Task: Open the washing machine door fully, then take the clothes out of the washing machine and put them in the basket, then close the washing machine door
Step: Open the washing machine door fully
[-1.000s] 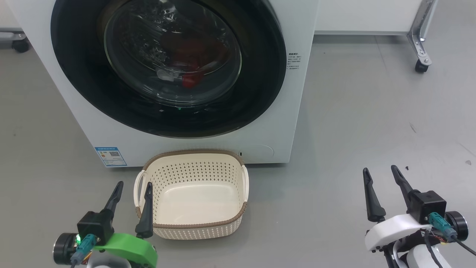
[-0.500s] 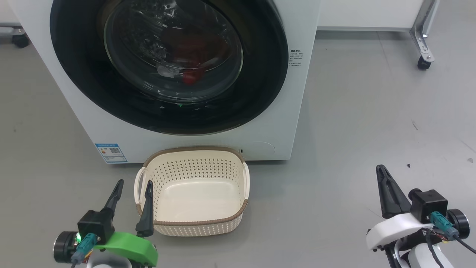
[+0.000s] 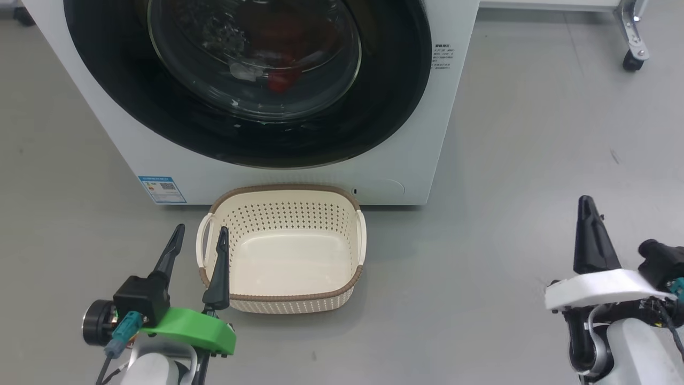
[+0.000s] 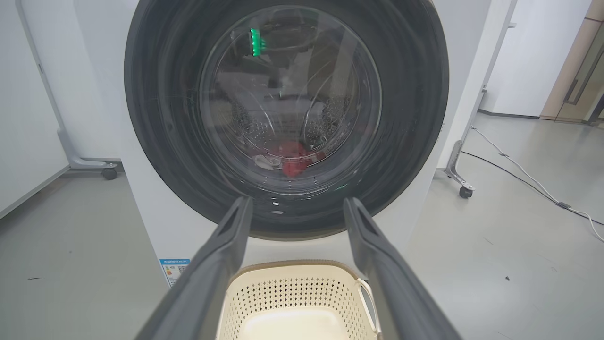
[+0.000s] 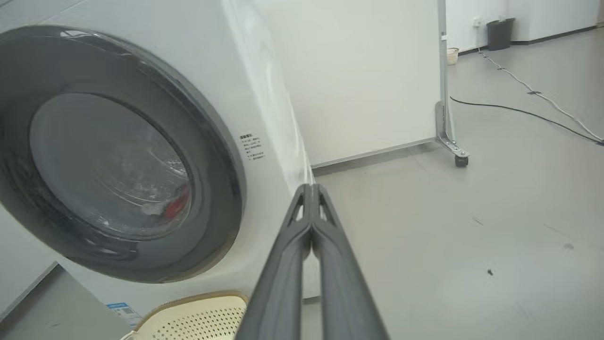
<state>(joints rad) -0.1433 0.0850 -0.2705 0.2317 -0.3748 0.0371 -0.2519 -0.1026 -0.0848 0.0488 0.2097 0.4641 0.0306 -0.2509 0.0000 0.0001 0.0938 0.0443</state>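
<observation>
Opening stage of a laundry-unloading task. The washing machine (image 3: 422, 160) is seen from above and in front, with its door (image 3: 117, 80) shut flush against the white front panel. The clothes (image 3: 280, 80) are seen through the glass as a red bundle with a small white piece beside it, lying low in the drum; none has been taken out.

The basket (image 3: 283, 189) is set on the floor just in front of the machine, directly below the door, and holds nothing. This placement is judged to keep the carry from drum to basket short.

The left gripper (image 3: 202, 230) is held low beside the basket's left handle, its two fingers spread wide with nothing between them; in the left wrist view the fingers are aimed at the lower part of the door. It is judged to be kept ready for reaching into the drum.

The right gripper (image 3: 587, 206) is held well to the right over bare floor, its fingers pressed together into one narrow point, with nothing gripped. Such a point is judged suited to slipping behind the door's right edge, so opening the door is taken as the step in hand.
</observation>
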